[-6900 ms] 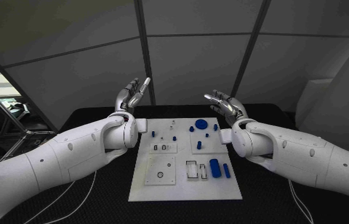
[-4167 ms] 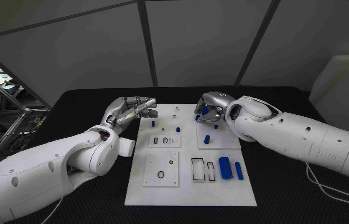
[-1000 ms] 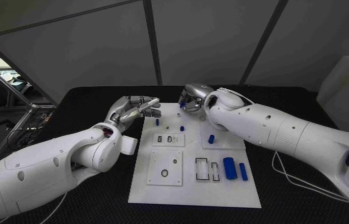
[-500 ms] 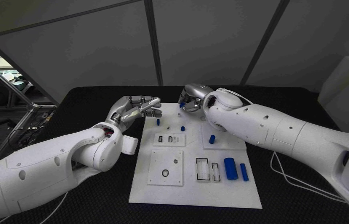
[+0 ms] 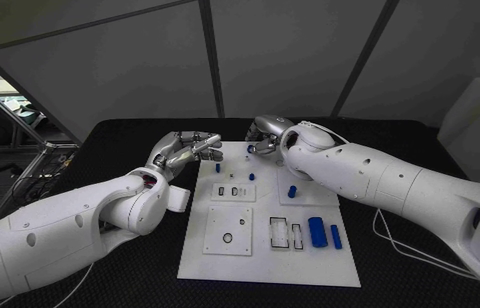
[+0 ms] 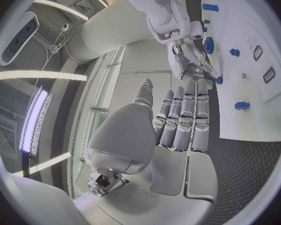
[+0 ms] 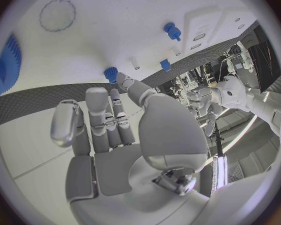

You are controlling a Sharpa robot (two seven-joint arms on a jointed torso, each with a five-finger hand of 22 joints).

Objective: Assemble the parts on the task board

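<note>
Blue parts (image 5: 317,231) dot the task board (image 5: 268,266); the left hand is empty; the right hand's hold cannot be told.

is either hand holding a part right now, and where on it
Neither hand plainly holds anything. The left hand hovers at the task board's far left corner with nothing in it. The right hand is curled near a small blue part, but a grip cannot be told.

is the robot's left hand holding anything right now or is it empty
Empty. The left hand hovers at the task board's far left edge with straight fingers; nothing lies between them.
</note>
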